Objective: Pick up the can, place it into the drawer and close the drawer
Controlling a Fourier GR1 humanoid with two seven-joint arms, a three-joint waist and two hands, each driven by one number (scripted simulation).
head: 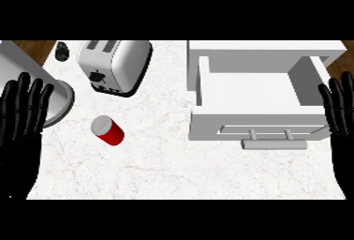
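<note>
Can (108,131), red with a silver top, sits on the white marbled desk (180,173) in the left half of the view, upright so that its top faces up. Nothing touches it. It is well apart from the drawer (259,101), which stands pulled out at the right side of the desk, a white box with an open, bare inside and a bar handle (273,144) on its near front. Behind the drawer the white cabinet body (266,51) it belongs to runs along the far edge.

Left hand (21,110) shows at the left edge of the view, fingers straight and pointing up, spread a little, holding nothing. It is resting there, to the left of the can and apart from it. Right hand (339,110) shows at the right edge, fingers likewise straight and up, holding nothing, just beside the drawer's right wall.

Beyond the can, toward the far side of the desk, a silver toaster (114,65) lies at a slant with its slots at the upper left. A small dark object (62,50) sits to the left of the toaster near the far edge; what it is cannot be told. A grey rounded shape (59,101) shows partly behind the left hand.
</note>
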